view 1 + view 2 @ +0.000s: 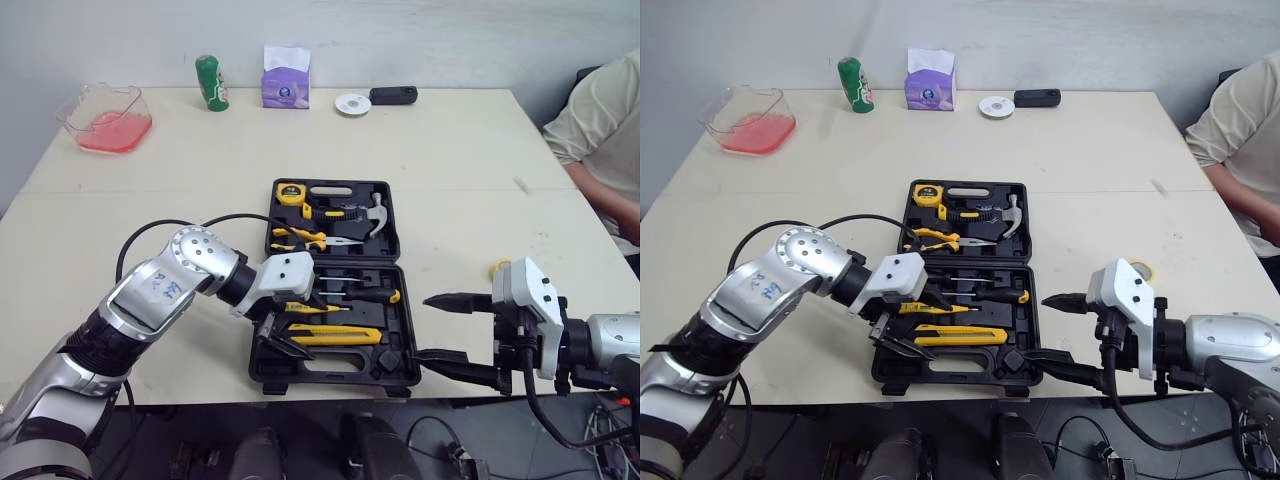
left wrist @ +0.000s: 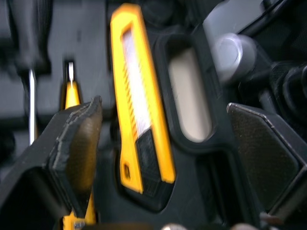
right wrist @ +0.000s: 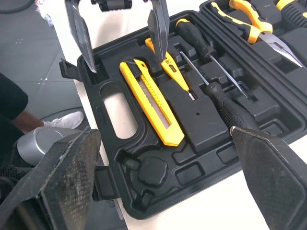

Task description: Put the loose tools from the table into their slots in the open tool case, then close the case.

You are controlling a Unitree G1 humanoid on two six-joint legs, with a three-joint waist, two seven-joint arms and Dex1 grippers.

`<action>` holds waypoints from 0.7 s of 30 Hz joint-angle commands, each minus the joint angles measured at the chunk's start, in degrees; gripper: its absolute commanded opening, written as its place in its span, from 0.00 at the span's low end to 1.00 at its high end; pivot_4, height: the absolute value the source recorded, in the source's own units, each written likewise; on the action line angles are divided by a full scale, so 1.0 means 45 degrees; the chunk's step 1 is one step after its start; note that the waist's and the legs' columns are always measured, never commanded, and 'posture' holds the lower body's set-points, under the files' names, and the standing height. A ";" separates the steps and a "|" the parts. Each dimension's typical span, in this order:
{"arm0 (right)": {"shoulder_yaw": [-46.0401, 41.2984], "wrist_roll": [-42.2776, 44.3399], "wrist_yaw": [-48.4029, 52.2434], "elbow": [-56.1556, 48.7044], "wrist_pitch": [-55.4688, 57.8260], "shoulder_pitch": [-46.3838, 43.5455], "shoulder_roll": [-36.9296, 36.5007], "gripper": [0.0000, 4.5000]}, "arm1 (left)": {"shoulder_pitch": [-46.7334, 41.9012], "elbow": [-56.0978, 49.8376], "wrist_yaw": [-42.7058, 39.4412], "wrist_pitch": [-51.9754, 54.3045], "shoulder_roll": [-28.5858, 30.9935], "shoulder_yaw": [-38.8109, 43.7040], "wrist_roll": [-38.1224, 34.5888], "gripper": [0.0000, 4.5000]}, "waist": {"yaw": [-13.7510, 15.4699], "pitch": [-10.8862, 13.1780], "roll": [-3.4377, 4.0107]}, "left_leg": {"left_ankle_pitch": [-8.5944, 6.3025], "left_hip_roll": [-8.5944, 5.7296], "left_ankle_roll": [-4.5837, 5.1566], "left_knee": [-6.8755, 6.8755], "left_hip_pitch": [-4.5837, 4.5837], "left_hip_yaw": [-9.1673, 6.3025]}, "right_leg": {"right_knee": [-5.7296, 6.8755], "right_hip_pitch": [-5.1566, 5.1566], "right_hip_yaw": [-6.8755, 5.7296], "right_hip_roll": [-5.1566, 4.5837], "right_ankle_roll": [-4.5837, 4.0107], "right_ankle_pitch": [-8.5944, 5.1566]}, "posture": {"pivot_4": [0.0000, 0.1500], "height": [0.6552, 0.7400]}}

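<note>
- Left wrist view: the left gripper (image 2: pixel 168 141) has its fingers spread apart on either side of a yellow-and-black plastic utility knife (image 2: pixel 139 110), clamping nothing.
- That knife lies in its slot in the front half of the open black plastic tool case (image 1: pixel 388 215).
- The right gripper (image 1: pixel 428 327) gapes wide and empty beside the case's front right corner.
- The case rests on a pale rectangular table (image 1: pixel 450 150).

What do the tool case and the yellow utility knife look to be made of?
Tool case: matte black moulded plastic, judging by its formed recesses. Utility knife: glossy yellow plastic body, black slider; the pale strip looks like a metal blade, unconfirmed.
</note>
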 commanded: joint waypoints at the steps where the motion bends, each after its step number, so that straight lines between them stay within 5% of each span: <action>1: 0.0199 -0.0060 -0.0074 -0.0344 -0.0275 -0.0121 0.0126 1.00 | 0.0927 0.0894 -0.0127 -0.1362 -0.0827 0.0599 -0.0469 0.60 | -0.0003 0.0003 -0.0007 | 0.0000 0.0002 0.0000 0.0010 -0.0008 -0.0003 | -0.0002 -0.0001 -0.0005 0.0003 0.0005 0.0003 | 1.00 1.00; 7: 0.0510 -0.0151 -0.0126 -0.0364 -0.0341 -0.0236 0.0181 1.00 | 0.1382 0.1486 0.0249 -0.1971 -0.1365 0.0386 0.0247 0.01 | 0.0004 0.0005 -0.0009 | -0.0001 -0.0006 0.0005 0.0015 -0.0008 -0.0006 | 0.0000 0.0000 -0.0003 0.0012 0.0014 0.0009 | 1.00 1.00; 21: 0.0500 -0.0387 0.0048 -0.0362 -0.0408 0.0141 0.0036 1.00 | 0.1598 0.2446 0.0449 -0.2330 -0.0139 -0.1992 0.3986 0.01 | -0.0006 -0.0062 -0.0032 | -0.0016 -0.0002 0.0030 0.0011 0.0055 -0.0013 | -0.0019 0.0088 -0.0008 0.0006 0.0018 0.0011 | 1.00 1.00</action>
